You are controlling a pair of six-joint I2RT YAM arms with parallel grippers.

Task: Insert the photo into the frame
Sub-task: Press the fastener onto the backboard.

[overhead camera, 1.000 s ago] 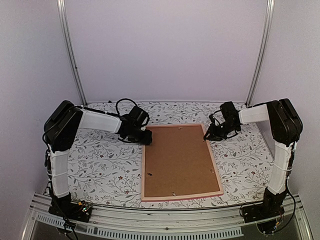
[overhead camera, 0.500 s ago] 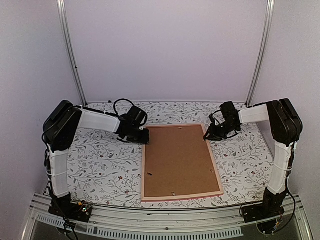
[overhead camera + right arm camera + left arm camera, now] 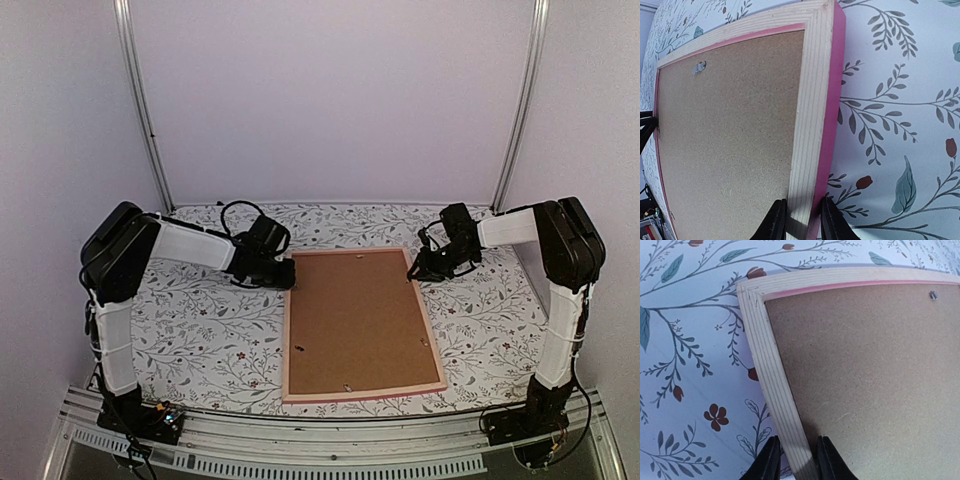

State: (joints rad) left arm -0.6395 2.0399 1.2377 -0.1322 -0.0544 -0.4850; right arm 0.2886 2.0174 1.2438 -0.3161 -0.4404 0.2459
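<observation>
The frame lies flat in the middle of the bench, back side up. Its long sides run from the near edge toward the far wall. A brown backing board fills it from rail to rail. The bench is covered in a pale cloth printed with leaves and small flowers.

The left claw is down at the far left corner. In the left wrist view, one finger sits on the outside of the pale wooden rail and the other on the board side. Both press against the wood, so this claw is clamped on the frame.

The right claw is at the far right corner. Its fingers straddle the right rail the same way, one on the board side and one against the pink outer edge. It is clamped on the frame too.

A small metal tab sits on the board near the far rail. Both arms reach inward from the bench sides, low over the cloth.
</observation>
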